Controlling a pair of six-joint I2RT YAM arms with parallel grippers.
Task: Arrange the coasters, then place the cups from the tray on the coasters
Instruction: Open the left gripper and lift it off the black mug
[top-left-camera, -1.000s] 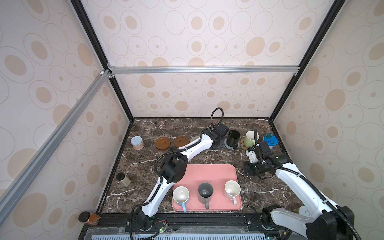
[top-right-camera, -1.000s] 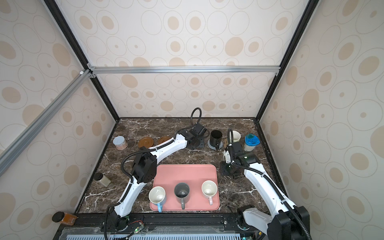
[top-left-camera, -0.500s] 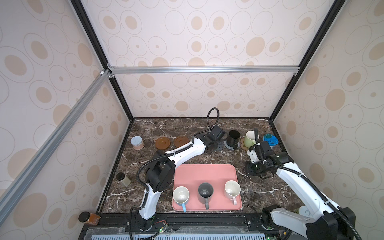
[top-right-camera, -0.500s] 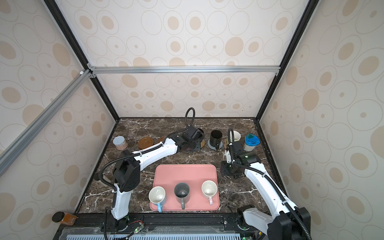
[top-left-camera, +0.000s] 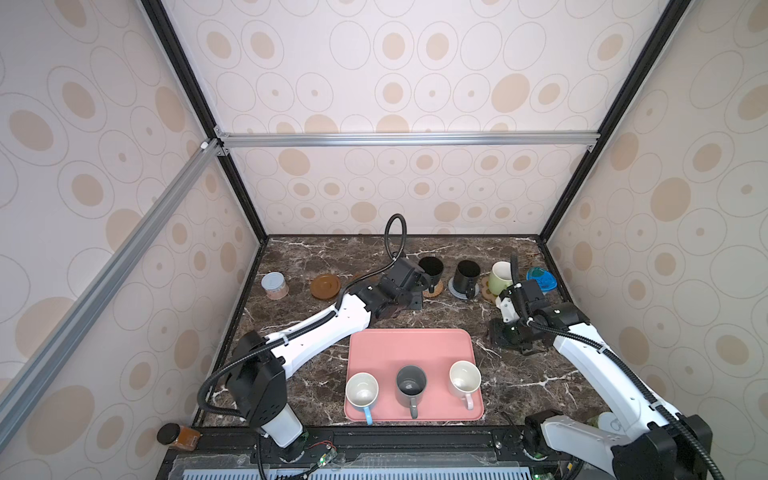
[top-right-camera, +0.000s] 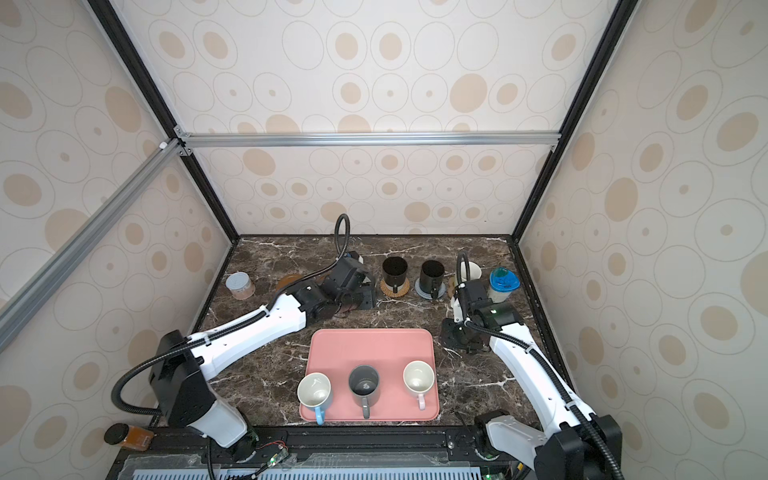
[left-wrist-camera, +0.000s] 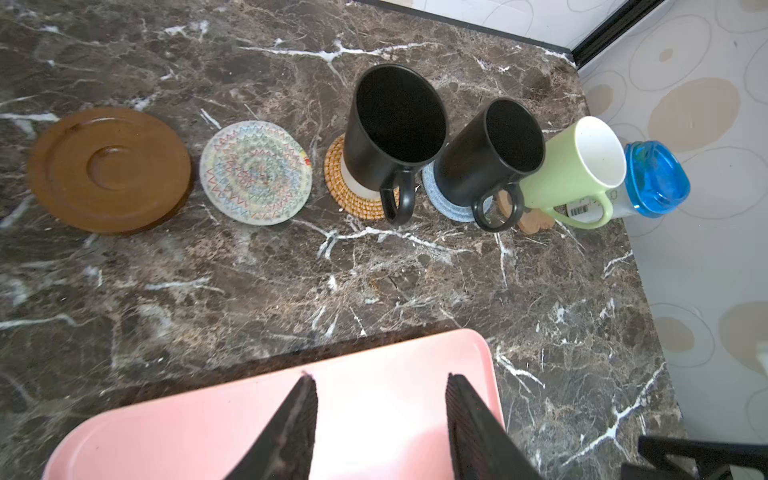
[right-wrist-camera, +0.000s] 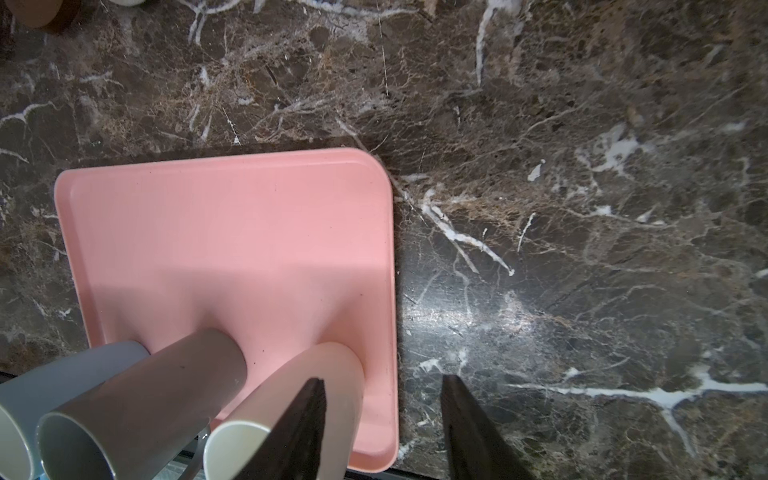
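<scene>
three cups (top-left-camera: 410, 384) stand at the near edge of the tray (top-left-camera: 409, 347). by its far edge, left gripper (left-wrist-camera: 378, 376) and right gripper (right-wrist-camera: 384, 379), jaws apart, empty. beyond, two black cups (left-wrist-camera: 395, 124) and, seemingly, the green cup (left-wrist-camera: 569, 174) sit on coasters (left-wrist-camera: 357, 203); woven coaster (left-wrist-camera: 255, 172) and wooden coaster (left-wrist-camera: 108, 170) bare.

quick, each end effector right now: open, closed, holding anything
left end effector: open, nothing between the fingers.
right end effector: open, nothing between the fingers.
</scene>
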